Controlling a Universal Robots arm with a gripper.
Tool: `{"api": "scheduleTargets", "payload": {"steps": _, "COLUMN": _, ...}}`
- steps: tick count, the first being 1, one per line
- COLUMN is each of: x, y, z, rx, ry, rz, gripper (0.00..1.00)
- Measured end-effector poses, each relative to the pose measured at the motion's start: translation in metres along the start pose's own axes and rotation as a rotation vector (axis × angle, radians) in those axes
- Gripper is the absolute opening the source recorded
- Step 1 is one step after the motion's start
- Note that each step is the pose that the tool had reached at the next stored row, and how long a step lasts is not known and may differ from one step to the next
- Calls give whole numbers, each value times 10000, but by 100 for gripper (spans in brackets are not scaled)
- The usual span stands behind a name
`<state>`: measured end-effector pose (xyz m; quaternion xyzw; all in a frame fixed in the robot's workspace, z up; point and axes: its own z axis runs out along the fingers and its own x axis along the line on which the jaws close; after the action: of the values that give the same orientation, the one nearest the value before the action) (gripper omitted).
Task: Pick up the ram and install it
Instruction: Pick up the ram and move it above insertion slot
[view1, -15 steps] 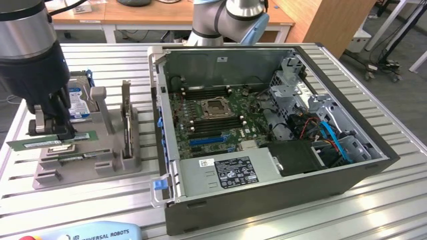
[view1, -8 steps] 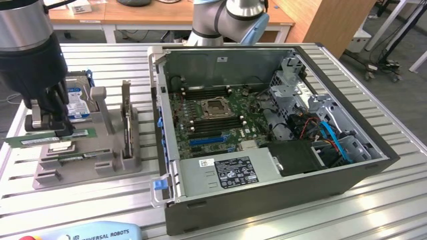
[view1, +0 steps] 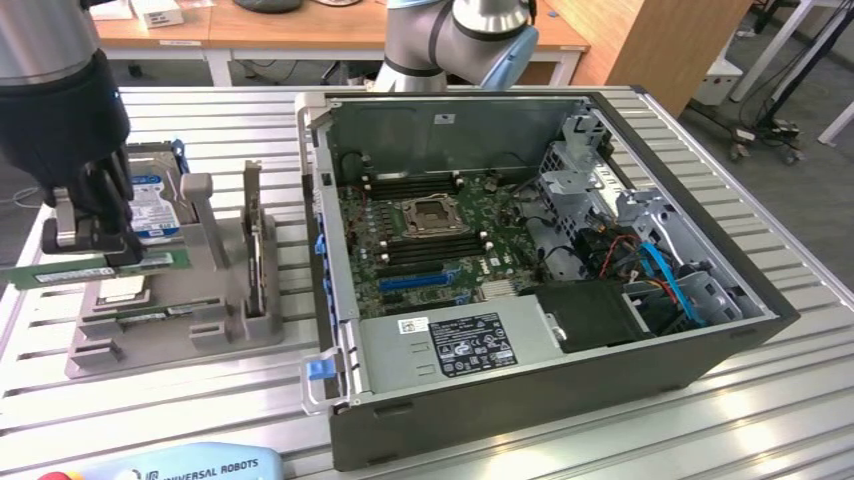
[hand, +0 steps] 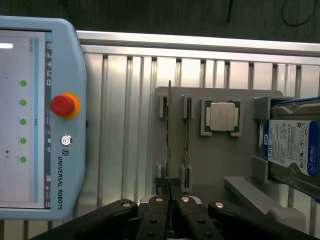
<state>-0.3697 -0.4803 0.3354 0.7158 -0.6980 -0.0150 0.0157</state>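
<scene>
Plainly the hand (view1: 91, 250) is clenched on the ram (view1: 40, 274) — a green stick held level over the grey holder (view1: 200, 325), beside the open computer case (view1: 534, 425) on the tabletop (view1: 761, 420).

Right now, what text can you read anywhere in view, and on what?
"UNIVERSAL ROBOTS": on the teach pendant.
"WD Blue": on the hard drive label.
Too small to read: the pendant's screen, the power supply sticker, and the print on the ram held in the hand.

Computer case (view1: 534, 400), hard drive (hand: 290, 150), processor (hand: 221, 116)
</scene>
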Motion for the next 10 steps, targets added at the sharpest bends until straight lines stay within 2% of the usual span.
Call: {"api": "scheduleTargets", "payload": {"steps": 10, "x": 0, "y": 7, "z": -174, "rx": 0, "ry": 0, "rz": 0, "gripper": 12}}
